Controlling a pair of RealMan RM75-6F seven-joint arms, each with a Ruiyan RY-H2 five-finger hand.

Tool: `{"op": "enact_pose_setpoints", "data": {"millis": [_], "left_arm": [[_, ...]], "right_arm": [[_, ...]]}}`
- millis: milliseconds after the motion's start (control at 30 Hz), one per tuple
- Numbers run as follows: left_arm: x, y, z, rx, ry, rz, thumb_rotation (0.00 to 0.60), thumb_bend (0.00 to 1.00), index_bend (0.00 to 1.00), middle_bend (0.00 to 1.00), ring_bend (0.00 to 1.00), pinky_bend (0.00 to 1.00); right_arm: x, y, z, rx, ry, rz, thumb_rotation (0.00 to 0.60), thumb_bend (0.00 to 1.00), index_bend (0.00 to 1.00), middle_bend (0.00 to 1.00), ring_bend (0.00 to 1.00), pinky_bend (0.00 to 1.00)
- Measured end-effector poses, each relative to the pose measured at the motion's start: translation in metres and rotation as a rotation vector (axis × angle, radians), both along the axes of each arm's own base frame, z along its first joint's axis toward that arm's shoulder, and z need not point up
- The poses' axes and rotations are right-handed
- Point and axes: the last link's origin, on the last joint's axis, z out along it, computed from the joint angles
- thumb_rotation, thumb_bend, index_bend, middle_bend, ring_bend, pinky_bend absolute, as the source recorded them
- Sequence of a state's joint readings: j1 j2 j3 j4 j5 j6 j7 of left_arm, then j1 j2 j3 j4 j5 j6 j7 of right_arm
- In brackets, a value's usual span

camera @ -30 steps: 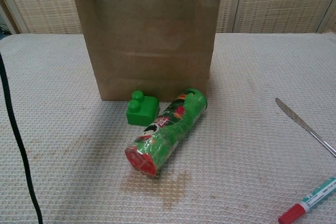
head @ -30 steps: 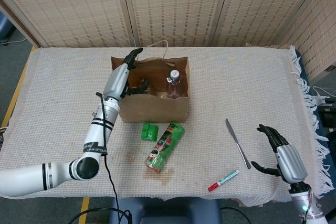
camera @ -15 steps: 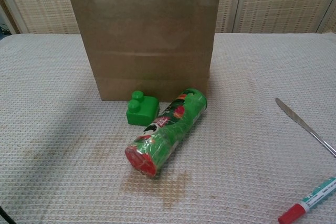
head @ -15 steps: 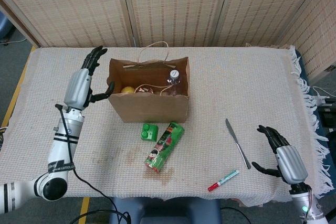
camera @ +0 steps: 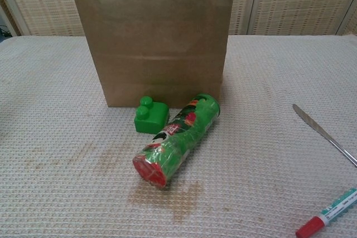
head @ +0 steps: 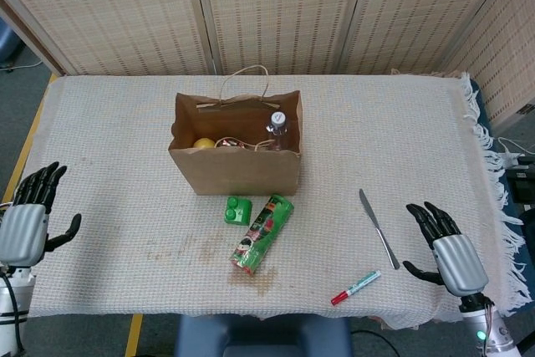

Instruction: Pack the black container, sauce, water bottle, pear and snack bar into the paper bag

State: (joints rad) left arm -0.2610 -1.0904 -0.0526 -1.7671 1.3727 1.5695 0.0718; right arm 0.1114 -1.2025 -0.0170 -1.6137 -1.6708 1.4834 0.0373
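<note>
At the lower left edge of the head view we see our left hand (head: 25,225) raised upright beside the table's edge, back toward the camera, fingers apart and holding nothing. At the lower right, our right hand (head: 450,253) sits over the table's near corner in a like pose, fingers spread and pointing toward the upper left, also empty.

The paper bag (head: 236,159) stands upright a little above the middle of the frame, mouth open. Inside it we can make out the yellow pear (head: 204,144) at the left and the water bottle (head: 277,130) at the right; other contents between them are unclear.

Just below the bag lie a small green block (head: 237,210) and, beside it, a green snack tube (head: 262,234) on its side. Toward the lower right lie a knife (head: 378,228) and a marker (head: 355,288), near our right hand.
</note>
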Motion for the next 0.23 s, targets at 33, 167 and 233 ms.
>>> {"op": "enact_pose_setpoints", "data": {"millis": [33,167,233], "left_arm": [[-0.01,-0.007,0.001,0.019,0.028,0.004,0.6,0.36,0.0,0.0,0.0,0.05],[-0.038,-0.029,0.0,0.029,0.102,0.016,0.6,0.36,0.0,0.0,0.0,0.05],[-0.046,-0.036,-0.003,0.014,0.102,0.019,0.6,0.36,0.0,0.0,0.0,0.05]], "right_arm": [[0.0,0.0,-0.001,-0.006,0.024,0.007,0.6,0.06,0.0,0.06,0.0,0.09],[0.0,0.001,-0.005,-0.019,0.078,0.025,0.6,0.06,0.0,0.06,0.0,0.09],[0.0,0.001,-0.006,-0.022,0.09,0.028,0.6,0.06,0.0,0.06,0.0,0.09]]}}
